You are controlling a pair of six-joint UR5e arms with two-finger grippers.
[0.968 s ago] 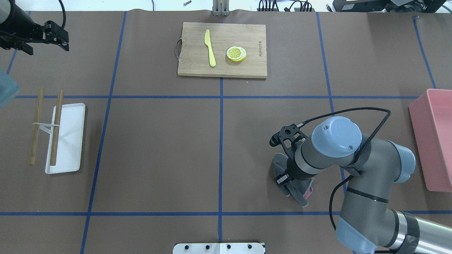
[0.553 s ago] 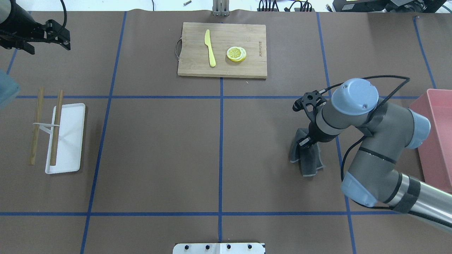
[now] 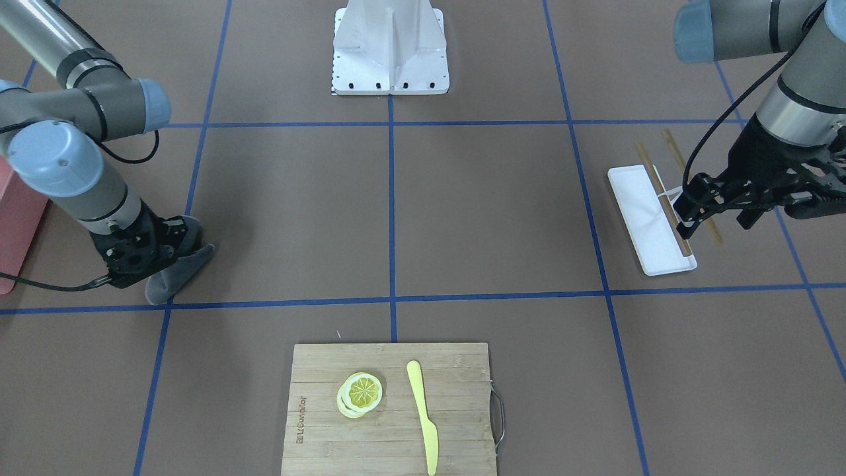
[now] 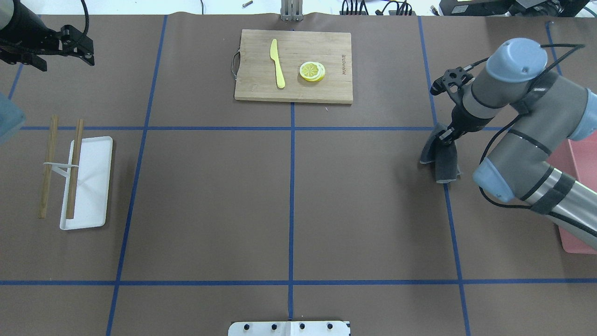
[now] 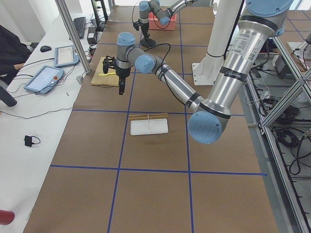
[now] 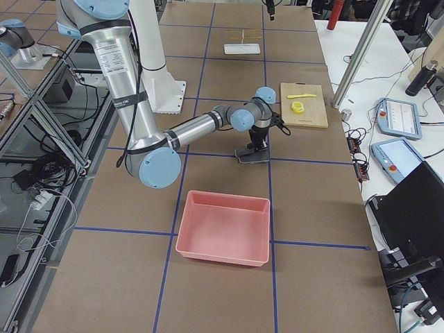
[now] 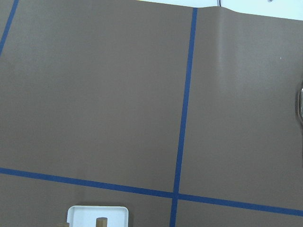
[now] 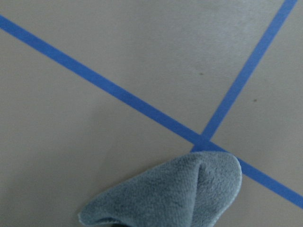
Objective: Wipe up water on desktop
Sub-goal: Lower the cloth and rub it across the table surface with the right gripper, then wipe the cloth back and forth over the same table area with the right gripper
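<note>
Brown matte desktop, gridded with blue tape. We see the right gripper clenching a grey cloth; of the left gripper we cannot tell.

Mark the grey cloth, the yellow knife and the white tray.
grey fabric cloth (image 4: 445, 167), overhead view, lower fold.
yellow plastic knife (image 4: 277, 63), overhead view, middle.
white rectangular tray (image 4: 94, 186), overhead view, bare floor.
</note>
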